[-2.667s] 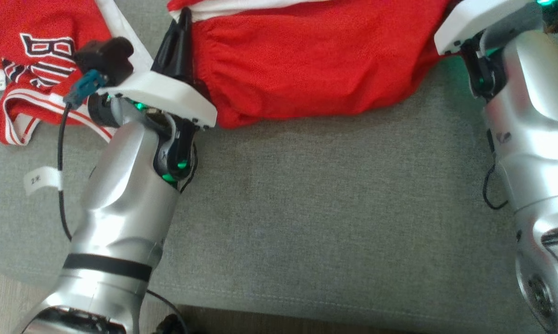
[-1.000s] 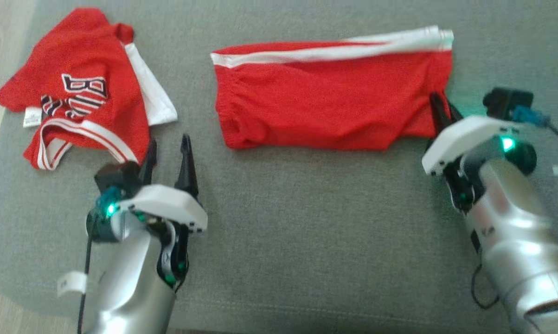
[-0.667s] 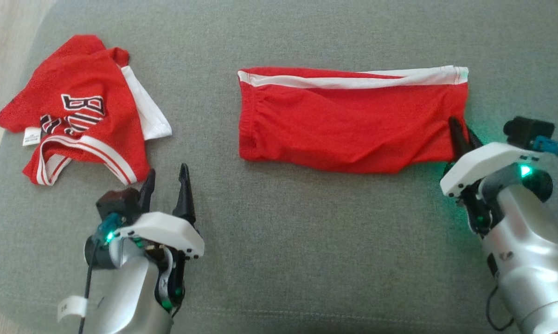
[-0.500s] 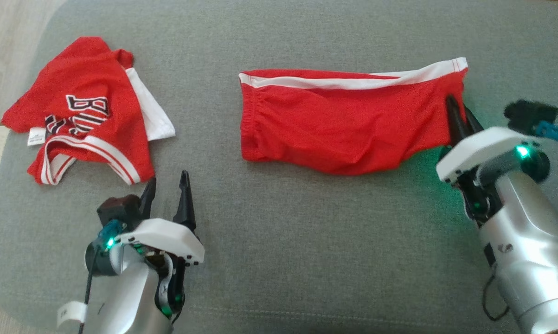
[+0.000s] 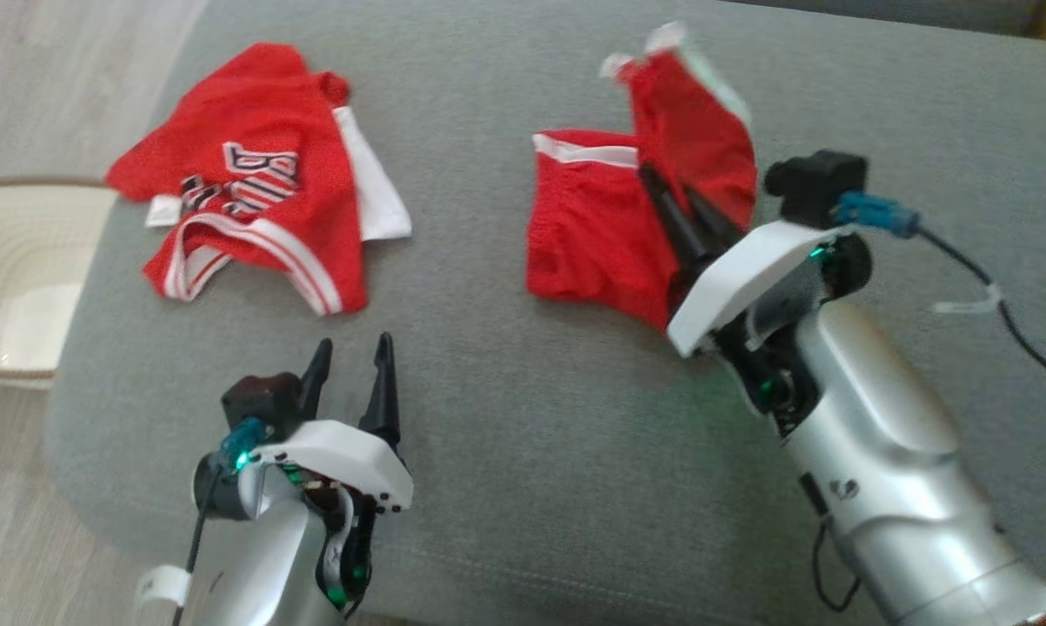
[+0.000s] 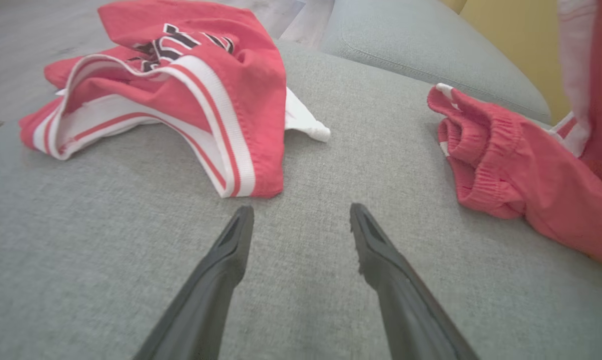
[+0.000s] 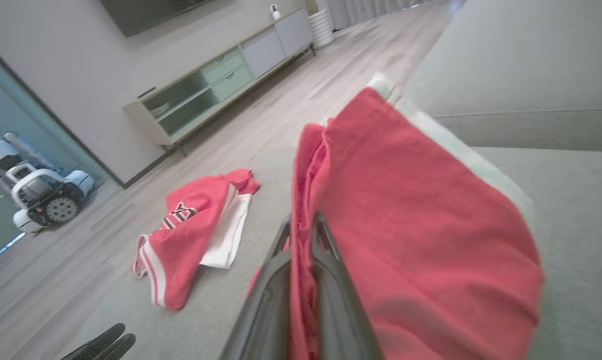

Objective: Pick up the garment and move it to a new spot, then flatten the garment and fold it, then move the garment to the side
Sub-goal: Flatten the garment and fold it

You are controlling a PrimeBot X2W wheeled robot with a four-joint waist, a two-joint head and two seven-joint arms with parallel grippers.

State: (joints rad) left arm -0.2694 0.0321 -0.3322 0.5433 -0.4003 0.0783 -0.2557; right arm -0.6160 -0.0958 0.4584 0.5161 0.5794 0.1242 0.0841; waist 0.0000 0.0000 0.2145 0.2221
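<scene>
The garment, red shorts (image 5: 588, 243) with a white side stripe, lies on the grey sofa cushion (image 5: 531, 435). My right gripper (image 5: 666, 181) is shut on the shorts' right end. It holds that end up, tilted leftward over the rest. In the right wrist view the cloth (image 7: 406, 210) sits pinched between the right gripper (image 7: 303, 222) fingers and drapes to the right. My left gripper (image 5: 354, 348) stands open and empty near the cushion's front, apart from the shorts (image 6: 511, 165). Its fingers (image 6: 301, 212) point at bare cushion.
A second red garment, a jersey (image 5: 262, 209) with black lettering and white trim, lies crumpled at the cushion's left, just ahead of the left gripper. A pale woven basket (image 5: 9, 261) stands on the floor to the left. A low cabinet (image 7: 215, 85) lines the far wall.
The right gripper has lifted the shorts' right end and carried it left, so the flat shorts now bunch up. The left gripper has opened; the head view has shifted.
</scene>
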